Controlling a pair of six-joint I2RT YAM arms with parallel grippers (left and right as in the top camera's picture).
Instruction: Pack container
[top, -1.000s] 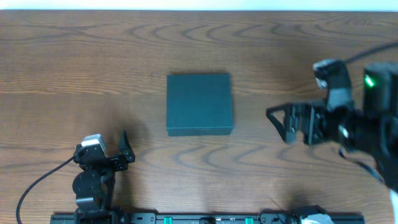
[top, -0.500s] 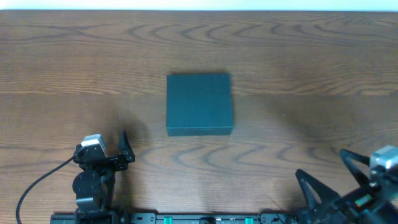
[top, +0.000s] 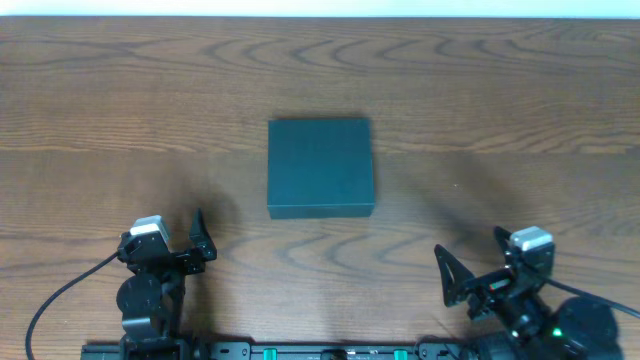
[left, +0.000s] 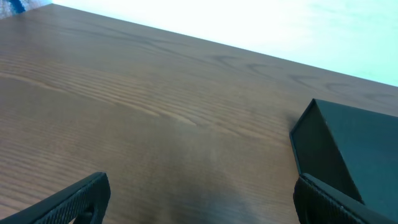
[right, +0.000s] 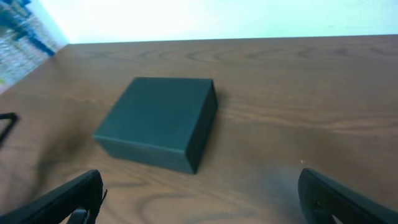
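Your shut dark teal gift box (top: 320, 167) sits mid tabletop (top: 100, 100), well apart from the left claw (left: 200, 196) and right claw (right: 199, 186), both spread wide and empty. Nothing loose shows, so packing looks finished; otherwise, lift the lid first.

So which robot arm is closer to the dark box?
Left, slightly. The left gripper sits off the box's near-left corner; the right gripper sits farther off its near-right corner.
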